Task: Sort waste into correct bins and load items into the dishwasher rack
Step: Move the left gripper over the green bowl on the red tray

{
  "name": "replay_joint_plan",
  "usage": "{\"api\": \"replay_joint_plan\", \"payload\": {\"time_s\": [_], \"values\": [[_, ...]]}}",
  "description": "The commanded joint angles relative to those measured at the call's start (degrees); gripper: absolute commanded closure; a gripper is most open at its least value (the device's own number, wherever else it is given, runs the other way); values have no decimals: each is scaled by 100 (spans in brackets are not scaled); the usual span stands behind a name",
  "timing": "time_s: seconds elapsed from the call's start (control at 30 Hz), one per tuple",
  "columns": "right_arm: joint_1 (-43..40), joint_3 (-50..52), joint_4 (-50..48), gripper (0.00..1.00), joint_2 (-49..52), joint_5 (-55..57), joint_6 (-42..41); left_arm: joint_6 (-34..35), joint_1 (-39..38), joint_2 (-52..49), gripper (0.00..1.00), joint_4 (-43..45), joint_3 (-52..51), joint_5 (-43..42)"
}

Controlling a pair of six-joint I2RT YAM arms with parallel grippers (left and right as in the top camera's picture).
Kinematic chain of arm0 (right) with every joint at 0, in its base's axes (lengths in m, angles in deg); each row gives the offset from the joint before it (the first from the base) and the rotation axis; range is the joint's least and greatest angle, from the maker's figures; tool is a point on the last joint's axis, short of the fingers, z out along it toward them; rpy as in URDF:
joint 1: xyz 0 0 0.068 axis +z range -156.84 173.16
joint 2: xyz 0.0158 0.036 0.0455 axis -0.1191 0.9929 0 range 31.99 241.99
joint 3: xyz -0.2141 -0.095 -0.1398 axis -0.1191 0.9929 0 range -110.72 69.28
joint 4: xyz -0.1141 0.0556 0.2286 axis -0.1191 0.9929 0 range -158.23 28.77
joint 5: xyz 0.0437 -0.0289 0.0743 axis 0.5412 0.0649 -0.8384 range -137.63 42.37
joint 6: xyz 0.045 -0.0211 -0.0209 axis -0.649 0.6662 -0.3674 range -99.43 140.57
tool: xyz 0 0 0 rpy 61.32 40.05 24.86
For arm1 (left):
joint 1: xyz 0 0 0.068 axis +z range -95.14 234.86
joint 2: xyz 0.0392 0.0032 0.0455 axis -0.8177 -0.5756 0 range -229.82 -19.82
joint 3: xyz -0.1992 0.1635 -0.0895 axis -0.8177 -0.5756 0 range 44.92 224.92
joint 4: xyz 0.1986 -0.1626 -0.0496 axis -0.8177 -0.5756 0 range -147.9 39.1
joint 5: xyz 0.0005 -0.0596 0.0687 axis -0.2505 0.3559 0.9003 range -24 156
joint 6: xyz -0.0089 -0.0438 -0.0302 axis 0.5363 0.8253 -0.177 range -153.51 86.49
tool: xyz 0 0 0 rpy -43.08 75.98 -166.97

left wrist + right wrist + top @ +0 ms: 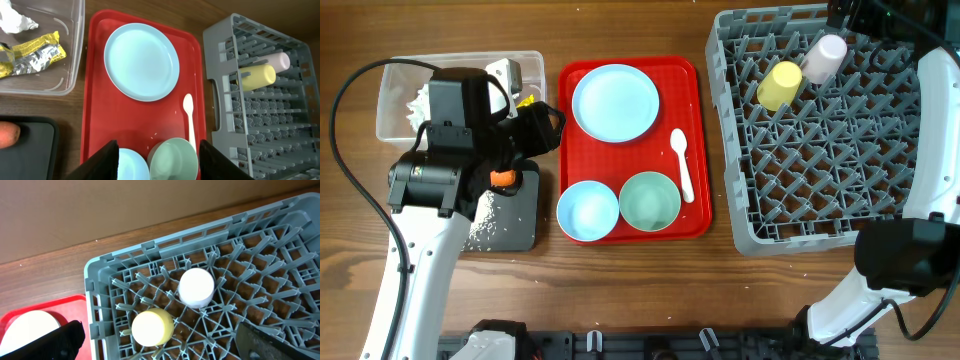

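- The waste looks sorted: a crumpled tissue (pixel 17 20) and yellow and silver wrappers (pixel 35 50) lie in the clear tub (pixel 75 50), while the carrot (pixel 501 178) and white rice-like grains (pixel 490 225) lie on the black tray (pixel 520 235).
- Loading appears partly done. The yellow cup (pixel 780 85) and pink cup (pixel 825 57) lie tipped among the pegs at the far left corner of the dishwasher rack (pixel 720 120), touching or nearly so.
- Not yet loaded, all on the red serving tray (pixel 703 140): the pale blue plate (pixel 615 102) at the far end, a pale blue bowl (pixel 588 210) and a greenish bowl (pixel 650 200) side by side at the near end, both mouth up, and the white plastic spoon (pixel 683 168).
- The spoon lies flat along the tray's rack-side edge, its long axis running far to near with a slight slant, bowl end pointing away, handle end just beside the greenish bowl.
- The left gripper (pixel 159 147) hovers by the red tray's left edge, jaws spread wide and empty, the two bowls seen through the gap.
- The right gripper (pixel 159 329) hangs above the rack's cup corner, likewise released and holding nothing.
- The next move is probably a bowl pickup: the jaws would need to come down over one rim without nudging the neighbouring bowl or the spoon handle.
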Motion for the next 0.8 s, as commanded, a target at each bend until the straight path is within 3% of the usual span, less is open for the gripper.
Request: {"api": "replay_joint_plan", "payload": {"time_s": [0.0,0.77], "values": [[-7,2,4,0,81,-111,-96,-31,-22,-31,49,-61,37,74],[-7,2,4,0,81,-111,-94,-4,-22,-809,54,-715,37,72]]}}
